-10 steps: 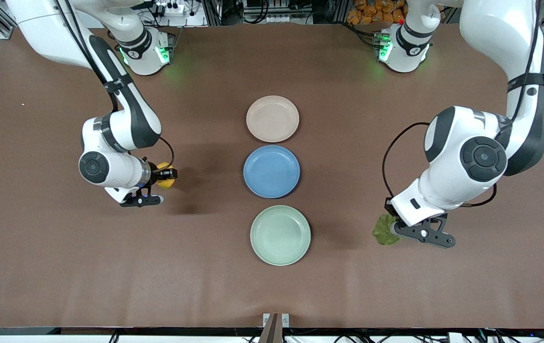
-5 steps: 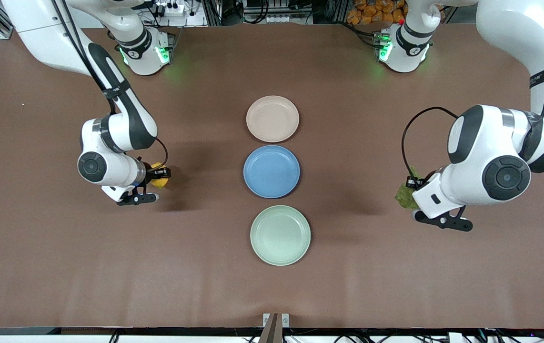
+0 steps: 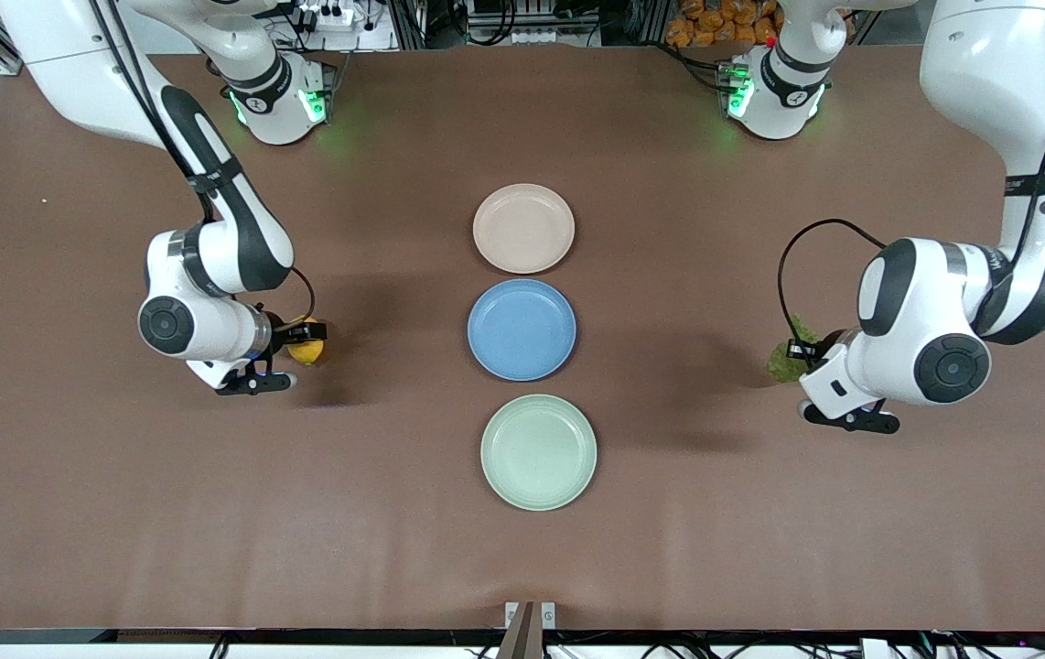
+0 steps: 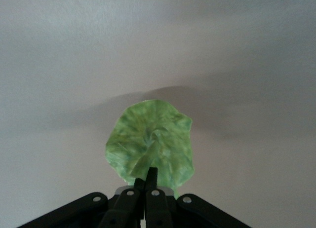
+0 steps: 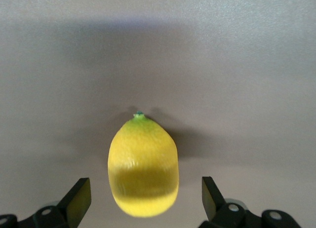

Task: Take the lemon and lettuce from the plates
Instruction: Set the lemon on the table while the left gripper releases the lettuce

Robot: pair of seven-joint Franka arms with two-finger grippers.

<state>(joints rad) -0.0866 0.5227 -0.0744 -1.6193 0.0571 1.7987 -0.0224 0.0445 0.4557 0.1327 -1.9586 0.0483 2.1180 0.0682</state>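
The right gripper [image 5: 143,198] stands wide open around the lemon [image 5: 143,166] on the table [image 3: 120,503], while the left gripper [image 4: 148,181] is closed on the lettuce [image 4: 150,141].

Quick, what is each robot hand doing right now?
Left hand: closed, pinching the lettuce.
Right hand: open, fingers apart on either side of the lemon, not gripping it.

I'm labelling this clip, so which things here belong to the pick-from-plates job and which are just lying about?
Belongs to the job:
- lemon, between the open right end effector
- lettuce, pinched in the left end effector
- beige-pink plate
- mint green plate

Just lying about:
- blue plate
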